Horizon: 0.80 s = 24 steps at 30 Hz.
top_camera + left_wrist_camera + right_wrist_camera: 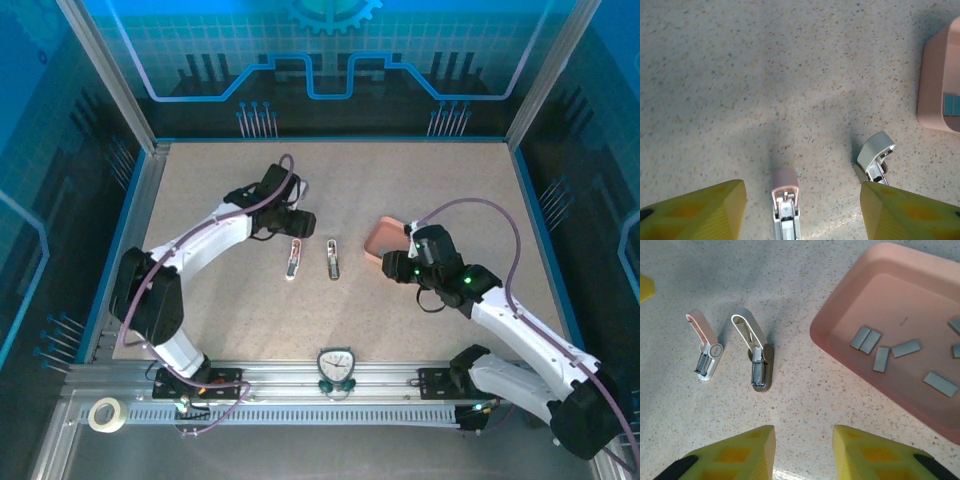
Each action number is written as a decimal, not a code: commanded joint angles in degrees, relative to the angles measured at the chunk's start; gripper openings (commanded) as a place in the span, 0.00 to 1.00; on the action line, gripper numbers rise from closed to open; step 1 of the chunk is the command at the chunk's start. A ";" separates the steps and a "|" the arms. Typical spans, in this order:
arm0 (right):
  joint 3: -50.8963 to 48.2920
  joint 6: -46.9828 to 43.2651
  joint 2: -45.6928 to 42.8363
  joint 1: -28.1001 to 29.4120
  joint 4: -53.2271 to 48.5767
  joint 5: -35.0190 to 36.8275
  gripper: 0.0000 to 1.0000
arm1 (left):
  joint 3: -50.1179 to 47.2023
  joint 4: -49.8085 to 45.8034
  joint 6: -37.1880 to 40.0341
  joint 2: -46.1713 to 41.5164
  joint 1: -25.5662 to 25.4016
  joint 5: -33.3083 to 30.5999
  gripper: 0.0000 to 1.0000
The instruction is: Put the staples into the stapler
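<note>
One pink stapler (706,347) and one grey stapler (760,365) sit on the surface (790,270) left of the tray (840,305) — two staplers in all. There is one tray. Inside it seven staples (880,359) show — five whole, two cut off at the view's edge. Well apart from the tray is one tape roll (103,414).
</note>
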 commanded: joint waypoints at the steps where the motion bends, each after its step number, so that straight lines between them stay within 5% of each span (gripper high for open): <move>1: 2.15 -1.52 0.25 0.98 1.27 -0.85 0.36 | 4.48 -3.62 10.11 4.79 0.98 8.97 0.63; 11: 2.25 -2.15 0.43 1.24 1.35 -0.59 0.38 | 15.82 -14.60 26.89 16.02 2.80 17.72 0.68; 24: 2.07 -2.68 -0.44 1.23 0.57 0.45 0.38 | 19.79 -22.75 32.18 21.74 5.19 23.08 0.69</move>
